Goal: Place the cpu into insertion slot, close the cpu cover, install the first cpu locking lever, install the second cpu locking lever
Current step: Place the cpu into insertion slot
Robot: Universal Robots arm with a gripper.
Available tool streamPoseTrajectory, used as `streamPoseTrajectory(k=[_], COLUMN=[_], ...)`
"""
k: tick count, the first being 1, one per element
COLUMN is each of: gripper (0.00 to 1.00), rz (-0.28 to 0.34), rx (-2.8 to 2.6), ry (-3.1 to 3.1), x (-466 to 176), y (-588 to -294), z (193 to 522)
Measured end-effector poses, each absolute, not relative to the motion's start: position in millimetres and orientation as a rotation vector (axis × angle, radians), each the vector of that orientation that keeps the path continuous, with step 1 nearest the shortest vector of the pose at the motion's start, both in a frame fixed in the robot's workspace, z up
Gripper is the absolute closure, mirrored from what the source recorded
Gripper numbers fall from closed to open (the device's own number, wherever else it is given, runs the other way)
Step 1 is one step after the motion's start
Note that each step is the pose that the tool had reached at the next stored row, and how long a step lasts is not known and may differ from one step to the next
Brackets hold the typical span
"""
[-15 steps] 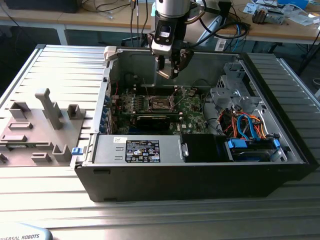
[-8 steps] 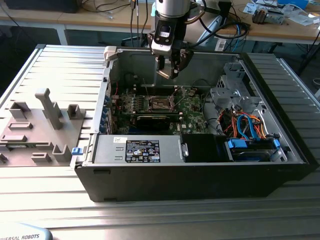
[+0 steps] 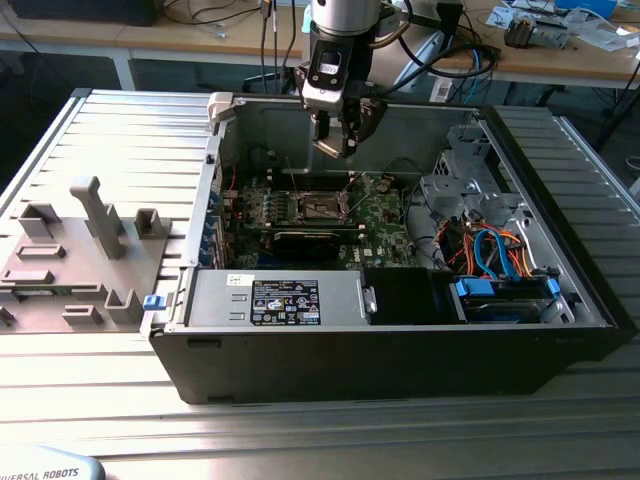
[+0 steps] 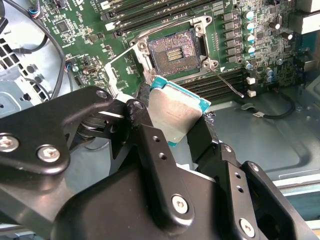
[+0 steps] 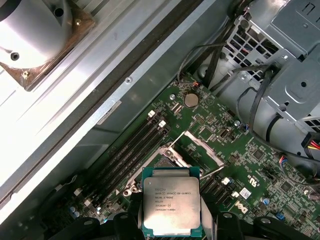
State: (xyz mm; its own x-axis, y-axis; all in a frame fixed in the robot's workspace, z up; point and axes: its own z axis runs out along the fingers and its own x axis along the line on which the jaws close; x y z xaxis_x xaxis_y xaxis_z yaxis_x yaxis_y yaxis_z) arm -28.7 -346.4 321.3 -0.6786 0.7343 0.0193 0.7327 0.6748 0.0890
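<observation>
Black end effector (image 4: 172, 115) pinching the cpu (image 5: 171, 207), hovering clear of the bare insertion slot (image 4: 174, 50), at twelve o'clock from it in the exterior view, computer case (image 3: 400, 360) open on the tabletop (image 3: 300, 440)

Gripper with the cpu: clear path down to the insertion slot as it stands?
Probably yes. The gripper holds the cpu above the insertion slot, whose contacts lie bare in the second wrist view; the cpu cover stands swung up beside it.
</observation>
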Motion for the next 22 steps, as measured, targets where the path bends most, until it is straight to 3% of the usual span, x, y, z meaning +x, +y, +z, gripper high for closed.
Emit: streamPoseTrajectory(k=[22], gripper=[0.46], rz=[0.136], rx=[1.286], ry=[2.841], x=[-28.6], y=[-346.4], z=[321.1])
